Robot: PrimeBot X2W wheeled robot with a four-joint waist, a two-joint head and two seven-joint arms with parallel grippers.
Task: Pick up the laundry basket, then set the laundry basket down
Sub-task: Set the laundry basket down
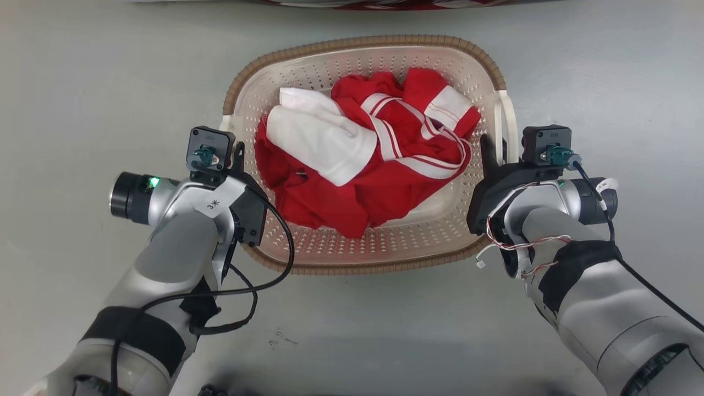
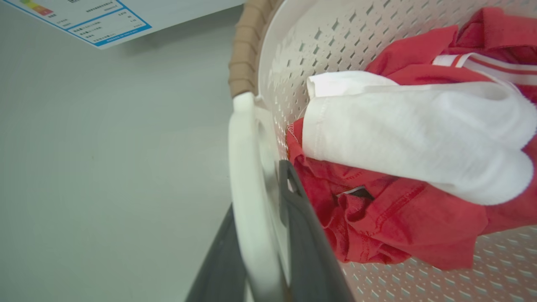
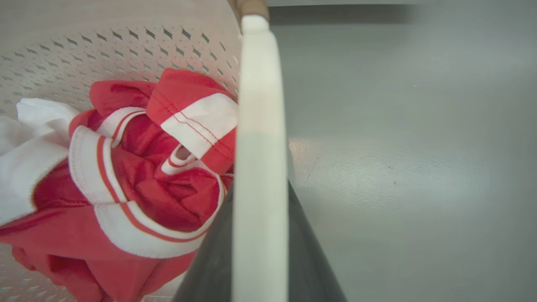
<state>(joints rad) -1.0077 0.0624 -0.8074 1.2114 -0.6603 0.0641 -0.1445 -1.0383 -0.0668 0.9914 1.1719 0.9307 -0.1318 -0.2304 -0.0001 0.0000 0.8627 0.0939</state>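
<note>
Looking down at the laundry basket point(image 1: 363, 52) between the two arms, at or just off the grey floor point(image 1: 82, 82), can't tell which. Got the left end effector point(image 2: 260, 197) pinched narrow on the left handle point(image 2: 243, 167), and the right end effector point(image 3: 259, 193) likewise on the right handle point(image 3: 258, 105). Worried about lifting unevenly: could tilt it, slip off those smooth handles, dump the red and white clothes point(image 1: 374, 176).

We see a smooth grey floor point(image 1: 88, 82), softly lit. At its edge a white panel point(image 2: 188, 8) bears a blue-edged label point(image 2: 96, 21).
</note>
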